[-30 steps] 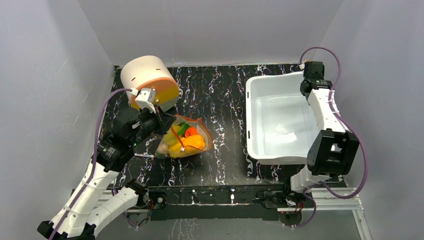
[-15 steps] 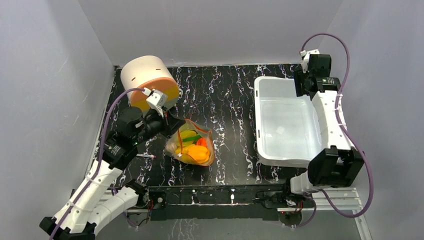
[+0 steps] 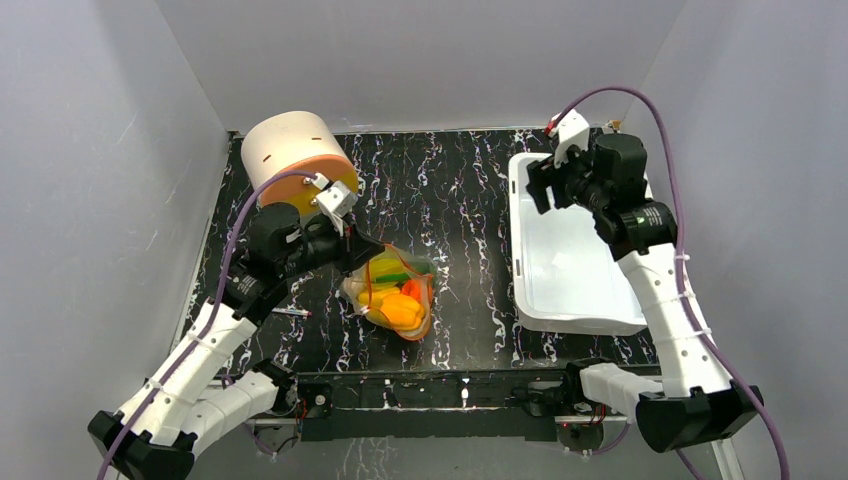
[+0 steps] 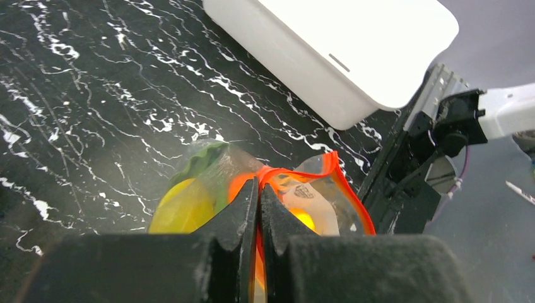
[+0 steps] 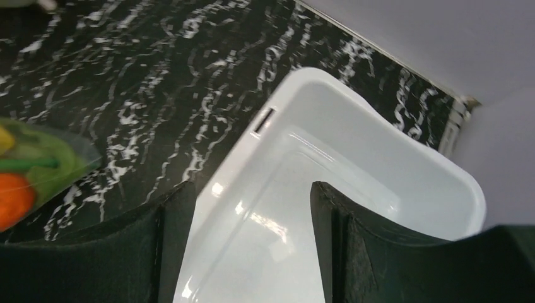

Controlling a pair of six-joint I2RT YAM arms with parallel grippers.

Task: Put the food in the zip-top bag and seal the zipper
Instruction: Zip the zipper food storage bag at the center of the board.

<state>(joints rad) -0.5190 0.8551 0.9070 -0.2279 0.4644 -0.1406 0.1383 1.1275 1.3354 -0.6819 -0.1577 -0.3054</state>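
Near desk (image 3: 450, 200) centre, a touch toward 7 o'clock, lies the bag (image 3: 372, 300), w/ the food (image 3: 400, 308) inside: yellow, orange & green pieces show through the clear plastic. Vs half a sec ago the bag has slid a bit toward 3 o'clock and its mouth now points more to 3. The left arm has reached further out w/ it. The left claw (image 4: 258, 183) is pinched narrow on the zipper (image 4: 296, 169), fingers nearly touching, red-orange strip between them. Part of the strip arcs away open to the side of the grip.

Bigger change on the other side: the right arm has swung from the tub's (image 3: 580, 300) 1 o'clock corner over to its 11 o'clock corner. The right claw (image 5: 252, 189) hangs there above the rim, spread wide, gripping nothing. The tub itself hasn't shifted.

Desk top is black w/ white marble veins. Plain grey walls (image 3: 420, 60) close it in at 9, 12 and 3 o'clock.

Other stuff: a cream drum (image 3: 295, 150) w/ an orange face sits at 10 o'clock, just behind the left wrist. A thin stick-like item (image 3: 290, 313) lies at 8 o'clock under the left forearm, too small to id. Between bag and tub is bare desk. The tub stands at 3 o'clock, well apart from the bag.
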